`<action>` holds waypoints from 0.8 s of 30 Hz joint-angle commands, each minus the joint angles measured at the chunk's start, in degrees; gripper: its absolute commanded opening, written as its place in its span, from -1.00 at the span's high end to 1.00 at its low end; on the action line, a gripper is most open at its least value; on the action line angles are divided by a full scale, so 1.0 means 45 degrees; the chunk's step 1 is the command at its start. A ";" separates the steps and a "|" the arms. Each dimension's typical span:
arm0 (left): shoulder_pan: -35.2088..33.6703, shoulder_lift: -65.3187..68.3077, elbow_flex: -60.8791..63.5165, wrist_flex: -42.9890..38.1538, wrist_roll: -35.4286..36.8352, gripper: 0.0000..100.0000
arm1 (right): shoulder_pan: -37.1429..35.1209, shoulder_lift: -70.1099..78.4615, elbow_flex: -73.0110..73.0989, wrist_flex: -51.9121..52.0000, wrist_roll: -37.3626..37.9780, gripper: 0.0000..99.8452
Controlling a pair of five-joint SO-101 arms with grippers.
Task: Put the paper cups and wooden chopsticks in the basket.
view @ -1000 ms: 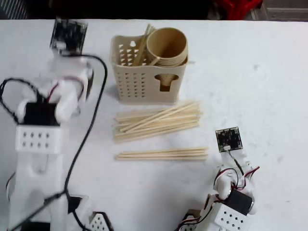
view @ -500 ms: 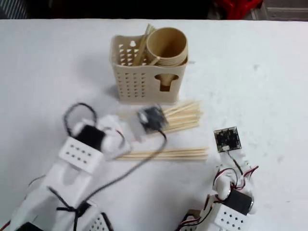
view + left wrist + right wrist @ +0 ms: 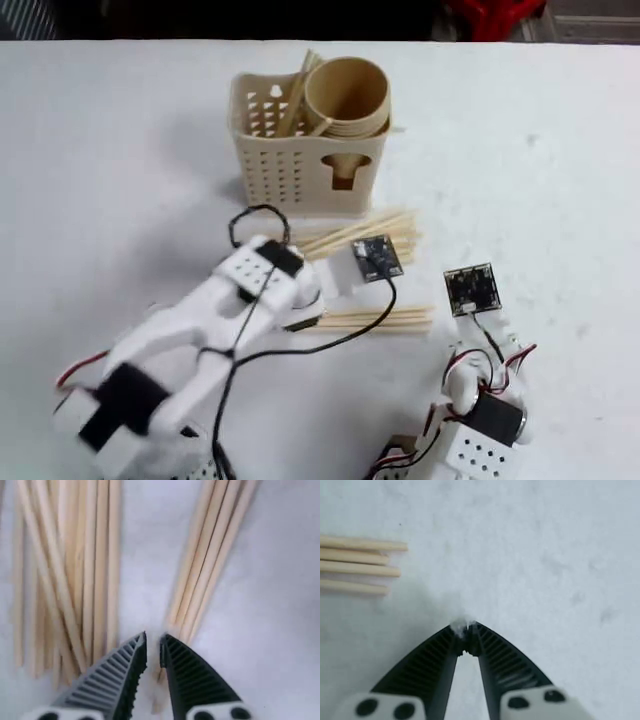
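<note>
Swung down from beside the basket, the left arm was brought across the desk over the loose wooden chopsticks. Paper cups were seen nested in the basket, so picking up chopsticks was judged the step in hand. These were laid flat in two groups, long axes across the desk, roughly parallel to the basket's front. The left claw was held over one end of the smaller group, parted a slit, pinching nothing; wider spreading would be needed. The right claw was pressed together.
</note>
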 commanded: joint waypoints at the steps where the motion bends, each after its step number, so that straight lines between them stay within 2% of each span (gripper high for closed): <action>1: 0.0147 0.0987 -0.0879 -0.0293 -0.0137 0.87 | -0.0068 -0.0088 0.0098 -0.0127 0.0000 0.96; 8: 0.0147 0.2198 -0.1133 -0.0879 -0.0078 0.87 | -0.0068 -0.0088 0.0098 -0.0127 0.0000 0.96; 12: 0.0010 0.2139 -0.1465 -0.0274 0.0391 0.86 | -0.0068 -0.0088 0.0098 -0.0127 0.0000 0.96; 18: 0.0166 -0.0498 -0.1270 0.0801 0.0762 0.81 | -0.0068 -0.0088 0.0098 -0.0127 0.0000 0.96; 24: 0.0830 -0.1358 0.0684 -0.0313 0.0762 0.81 | -0.0068 -0.0088 0.0098 -0.0127 0.0000 0.96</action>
